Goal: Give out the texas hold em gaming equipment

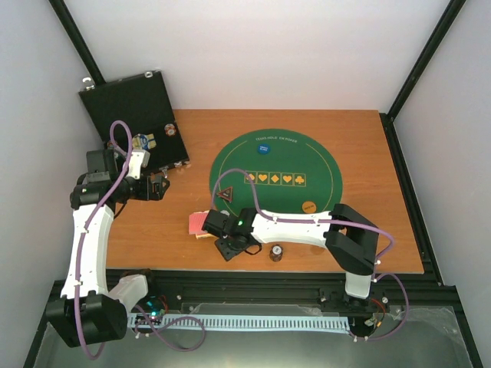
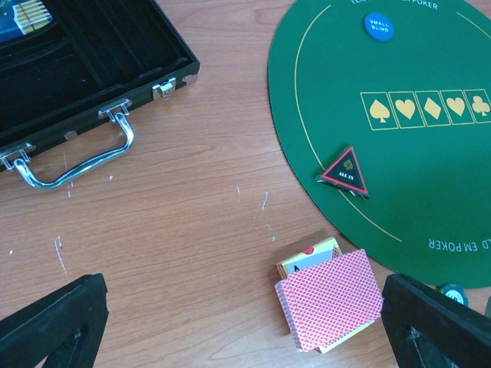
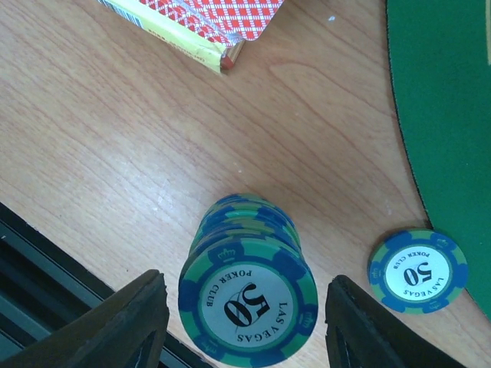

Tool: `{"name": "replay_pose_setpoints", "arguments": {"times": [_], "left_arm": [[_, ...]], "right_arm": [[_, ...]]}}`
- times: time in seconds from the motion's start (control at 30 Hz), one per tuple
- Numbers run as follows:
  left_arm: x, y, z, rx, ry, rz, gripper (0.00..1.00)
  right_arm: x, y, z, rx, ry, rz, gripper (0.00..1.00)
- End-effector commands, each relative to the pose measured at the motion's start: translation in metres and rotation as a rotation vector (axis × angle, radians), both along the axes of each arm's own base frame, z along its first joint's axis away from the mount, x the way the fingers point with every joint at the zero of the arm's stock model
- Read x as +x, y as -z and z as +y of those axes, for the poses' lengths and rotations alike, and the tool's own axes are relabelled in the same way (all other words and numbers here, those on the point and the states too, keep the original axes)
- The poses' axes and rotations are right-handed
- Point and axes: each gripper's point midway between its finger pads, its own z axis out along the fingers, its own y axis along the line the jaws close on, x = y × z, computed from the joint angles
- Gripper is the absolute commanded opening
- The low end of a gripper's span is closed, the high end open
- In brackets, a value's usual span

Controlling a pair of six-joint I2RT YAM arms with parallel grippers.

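REMOTE RIG, NEAR EDGE OF THE WOODEN TABLETOP (image 3: pixel 115 138), LEFT OF CENTRE: My right gripper (image 3: pixel 245 287) stands spread wide around a stack of teal-and-blue stripe-edged poker chips (image 3: pixel 247 303). One finger is on either side, a gap shows on both, and nothing is held. The stack sits on bare wood just off the near-left rim of the green felt poker mat (image 3: pixel 453 115). A single loose chip of the same pattern (image 3: pixel 418 270) lies flat beside it, and a red-backed deck of playing cards (image 3: pixel 207 19) lies a little farther toward the left edge.

I judge the chips stiff, dense for their size and smooth-faced. The column should be firm across its width but ready to shear or spill if pushed high up. The place to take it is low to mid-height, across the striped rims.

Being round, the stack has no heading. Its long axis runs straight up from the tabletop toward the wrist camera, with the lower chips stepped slightly out of line and the "50" face on top.

My left gripper (image 2: pixel 245 330) hangs wide open and empty over bare wood, between the deck and the open black carrying case (image 2: pixel 92 61) at the far left corner.
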Motion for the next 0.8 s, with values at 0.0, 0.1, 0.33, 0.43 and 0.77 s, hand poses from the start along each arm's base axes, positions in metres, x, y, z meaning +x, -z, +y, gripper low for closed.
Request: {"name": "replay_pose_setpoints", "arguments": {"times": [0.0,0.1,0.33,0.43,0.77], "left_arm": [[0.003,-0.015,0.002,0.014,-0.001,-0.040,1.00],[0.003,-0.016,0.003,0.014,-0.001,-0.042,1.00],[0.002,-0.016,0.003,0.017,-0.001,-0.043,1.00],[0.003,-0.016,0.003,0.016,0.000,-0.041,1.00],[0.002,-0.015,0.002,0.011,-0.001,-0.038,1.00]], "right_arm": [[-0.002,0.002,0.009,0.008,-0.007,0.008,0.53],[-0.003,0.004,0.008,0.005,-0.008,0.012,0.52],[-0.003,0.004,0.009,0.006,-0.001,0.010,0.38],[-0.002,-0.001,0.009,0.006,-0.007,0.004,0.38],[0.001,-0.019,0.010,0.013,-0.012,-0.018,0.30]]}}
